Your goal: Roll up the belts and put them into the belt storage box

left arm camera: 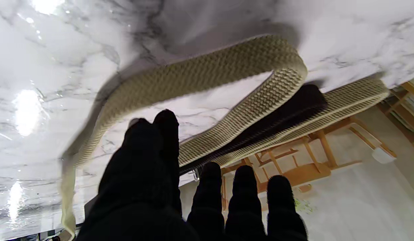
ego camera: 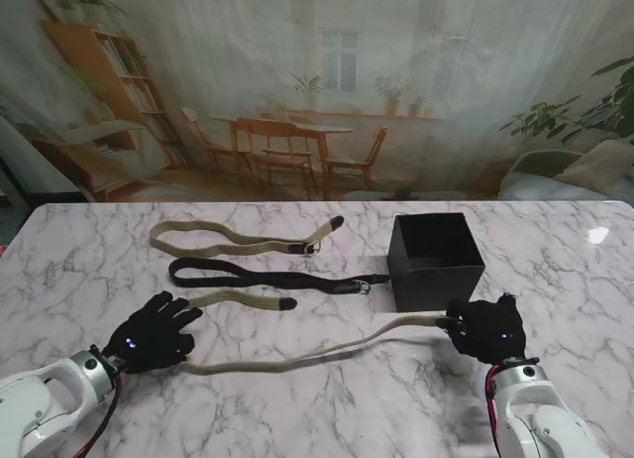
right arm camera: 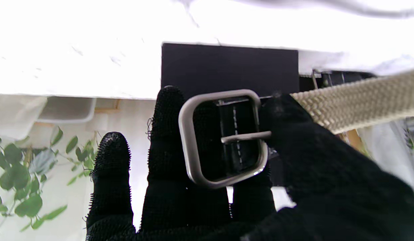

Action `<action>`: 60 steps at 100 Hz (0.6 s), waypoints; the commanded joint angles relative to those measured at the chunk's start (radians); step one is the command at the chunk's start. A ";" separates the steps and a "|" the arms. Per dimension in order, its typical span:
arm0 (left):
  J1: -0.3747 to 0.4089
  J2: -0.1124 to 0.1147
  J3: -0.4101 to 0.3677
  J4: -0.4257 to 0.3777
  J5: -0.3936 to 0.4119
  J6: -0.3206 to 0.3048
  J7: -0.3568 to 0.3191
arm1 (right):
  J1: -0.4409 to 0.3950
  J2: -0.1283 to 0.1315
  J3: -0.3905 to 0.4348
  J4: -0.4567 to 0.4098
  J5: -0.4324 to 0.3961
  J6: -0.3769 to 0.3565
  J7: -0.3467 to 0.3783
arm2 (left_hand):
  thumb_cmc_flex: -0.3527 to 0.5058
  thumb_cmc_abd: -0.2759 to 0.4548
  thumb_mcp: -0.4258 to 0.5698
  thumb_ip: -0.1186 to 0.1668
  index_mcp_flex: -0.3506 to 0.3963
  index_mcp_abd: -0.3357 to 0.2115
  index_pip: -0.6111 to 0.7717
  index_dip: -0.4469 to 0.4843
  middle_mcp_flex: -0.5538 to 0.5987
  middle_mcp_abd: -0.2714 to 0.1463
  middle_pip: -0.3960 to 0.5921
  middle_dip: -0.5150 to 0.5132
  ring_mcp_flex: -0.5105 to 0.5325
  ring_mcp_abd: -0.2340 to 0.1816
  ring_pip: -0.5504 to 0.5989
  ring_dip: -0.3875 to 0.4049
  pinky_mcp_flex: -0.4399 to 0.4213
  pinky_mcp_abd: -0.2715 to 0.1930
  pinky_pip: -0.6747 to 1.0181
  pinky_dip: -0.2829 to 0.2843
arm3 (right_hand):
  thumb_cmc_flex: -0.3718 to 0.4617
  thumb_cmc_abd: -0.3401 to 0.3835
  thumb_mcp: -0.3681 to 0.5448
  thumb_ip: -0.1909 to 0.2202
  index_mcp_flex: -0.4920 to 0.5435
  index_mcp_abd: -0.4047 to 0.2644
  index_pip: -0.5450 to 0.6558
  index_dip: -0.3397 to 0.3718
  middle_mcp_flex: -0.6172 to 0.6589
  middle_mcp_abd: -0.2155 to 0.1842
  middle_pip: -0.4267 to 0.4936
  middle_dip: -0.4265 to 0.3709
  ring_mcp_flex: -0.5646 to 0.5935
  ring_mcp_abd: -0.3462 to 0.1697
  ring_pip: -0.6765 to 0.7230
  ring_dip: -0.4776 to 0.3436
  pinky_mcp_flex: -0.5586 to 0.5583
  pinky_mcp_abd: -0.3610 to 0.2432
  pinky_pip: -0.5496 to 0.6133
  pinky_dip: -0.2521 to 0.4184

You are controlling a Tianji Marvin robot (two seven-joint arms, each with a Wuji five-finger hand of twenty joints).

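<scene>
A long beige woven belt (ego camera: 297,360) lies across the near part of the table. My right hand (ego camera: 487,329) is shut on its silver buckle (right arm camera: 223,137), pinched between thumb and fingers just in front of the black storage box (ego camera: 436,260); the box (right arm camera: 227,67) stands upright with its top open. The belt's strap (right arm camera: 360,100) leads off towards my left hand (ego camera: 154,334). That hand is open with its fingers spread, and the belt (left arm camera: 210,73) folds back beside it, its dark tip (ego camera: 287,303) pointing right. The left hand (left arm camera: 193,201) grips nothing.
A black belt (ego camera: 267,276) lies farther from me, its buckle end touching the box's left side. Beyond it a second beige belt (ego camera: 238,242) lies in a flat loop. The table's far edge meets a printed room backdrop.
</scene>
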 commanded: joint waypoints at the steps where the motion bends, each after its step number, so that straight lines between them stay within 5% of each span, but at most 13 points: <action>1: -0.015 -0.002 0.015 0.016 0.002 -0.010 -0.042 | -0.001 0.006 -0.002 0.029 -0.001 0.016 0.010 | 0.029 0.037 -0.010 0.012 0.004 0.009 -0.025 -0.035 0.023 0.019 -0.023 -0.015 0.005 0.014 -0.028 -0.015 -0.010 0.038 0.021 -0.022 | 0.114 0.052 0.048 0.034 0.036 -0.076 0.072 0.033 0.002 -0.005 0.029 0.014 -0.025 -0.001 -0.038 -0.012 -0.027 0.028 -0.016 0.007; 16: -0.035 0.001 0.032 0.032 -0.001 -0.016 -0.077 | 0.002 0.010 -0.007 0.050 -0.008 0.032 0.035 | -0.160 0.065 -0.027 0.003 -0.027 0.052 -0.128 -0.086 0.018 0.029 -0.038 -0.023 0.005 0.022 -0.036 -0.028 -0.018 0.065 0.004 -0.038 | 0.129 0.054 0.048 0.037 0.014 -0.084 0.021 -0.045 -0.010 -0.023 -0.104 -0.042 -0.037 0.009 -0.072 -0.017 -0.039 0.032 -0.037 0.019; 36: -0.035 0.001 0.012 0.030 0.011 -0.005 -0.057 | -0.024 0.021 0.019 0.013 -0.044 0.015 0.121 | -0.232 0.103 -0.027 0.008 -0.044 0.074 -0.242 -0.123 0.019 0.039 -0.054 -0.026 0.019 0.030 -0.042 -0.033 -0.013 0.086 -0.011 -0.044 | 0.029 0.025 0.027 0.057 -0.105 -0.044 -0.085 -0.172 -0.130 -0.006 -0.340 -0.120 -0.119 0.024 -0.140 -0.035 -0.066 0.027 -0.070 0.050; 54: -0.041 -0.004 -0.010 0.020 0.007 0.004 -0.006 | -0.037 0.028 0.034 -0.023 -0.065 0.015 0.220 | -0.240 0.133 -0.028 0.010 -0.088 0.098 -0.299 -0.161 0.003 0.044 -0.064 -0.026 0.015 0.029 -0.044 -0.033 -0.006 0.090 -0.014 -0.043 | -0.132 0.029 -0.021 0.128 -0.096 0.004 -0.308 -0.064 -0.248 0.027 -0.387 -0.205 -0.179 0.038 -0.159 -0.039 -0.080 0.030 -0.074 0.087; 57: -0.043 -0.005 -0.013 0.017 0.004 0.005 -0.004 | -0.034 0.029 0.031 -0.022 -0.069 0.018 0.229 | -0.241 0.136 -0.028 0.010 -0.096 0.099 -0.306 -0.166 0.003 0.045 -0.063 -0.025 0.017 0.031 -0.043 -0.032 0.001 0.089 -0.011 -0.042 | -0.158 0.029 -0.022 0.166 -0.084 0.011 -0.375 0.024 -0.260 0.032 -0.386 -0.211 -0.184 0.039 -0.158 -0.040 -0.078 0.029 -0.074 0.097; 60: -0.046 -0.005 -0.016 0.014 0.002 0.003 0.000 | -0.032 0.030 0.029 -0.022 -0.073 0.020 0.236 | -0.242 0.138 -0.029 0.010 -0.103 0.100 -0.313 -0.170 0.004 0.045 -0.063 -0.025 0.020 0.032 -0.042 -0.032 0.005 0.092 -0.009 -0.041 | -0.165 0.028 -0.026 0.168 -0.087 0.012 -0.380 0.029 -0.269 0.035 -0.389 -0.213 -0.191 0.040 -0.160 -0.041 -0.076 0.027 -0.072 0.098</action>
